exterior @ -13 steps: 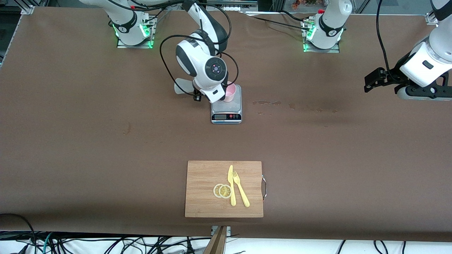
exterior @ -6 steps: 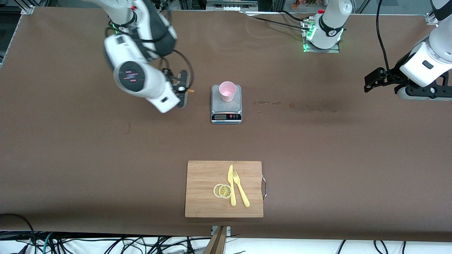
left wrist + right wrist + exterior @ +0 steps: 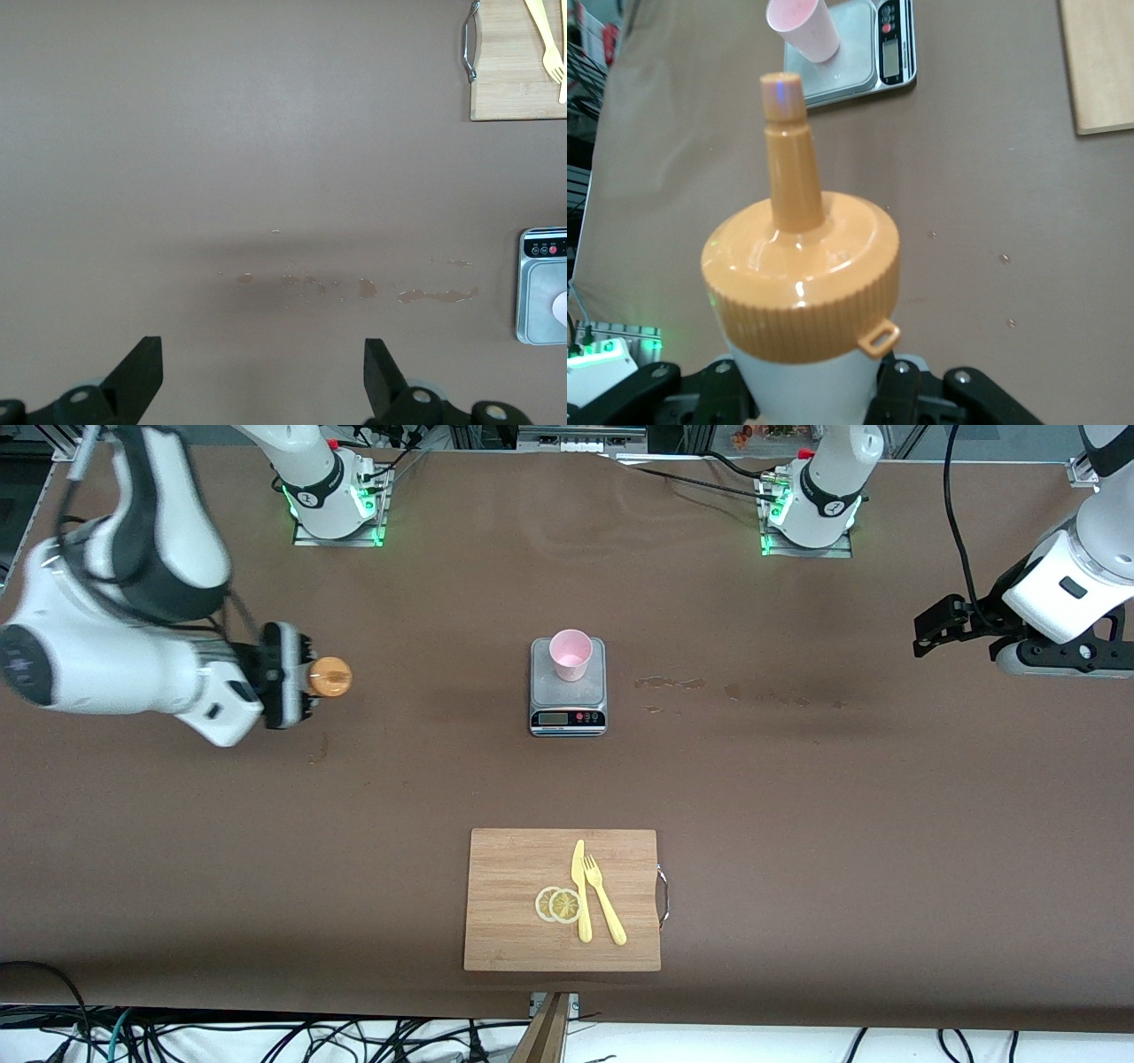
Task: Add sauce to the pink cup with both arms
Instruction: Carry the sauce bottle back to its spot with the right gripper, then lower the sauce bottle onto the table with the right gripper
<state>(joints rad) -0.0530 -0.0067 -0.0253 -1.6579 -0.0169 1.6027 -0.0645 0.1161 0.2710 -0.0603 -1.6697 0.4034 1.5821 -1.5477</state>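
Observation:
The pink cup stands upright on the grey scale at mid-table. My right gripper is shut on the sauce bottle and holds it in the air over the table toward the right arm's end, well clear of the cup. In the right wrist view the bottle's orange cap fills the middle, and its nozzle points toward the cup on the scale. My left gripper waits open and empty over the left arm's end of the table; its fingers stand wide apart.
A wooden cutting board with lemon slices, a yellow knife and a yellow fork lies nearer the front camera. Sauce stains mark the table beside the scale, toward the left arm's end.
My right arm has swung from over the cup and scale to the right arm's end of the table, with the bottle in its grip. The left arm has not moved.

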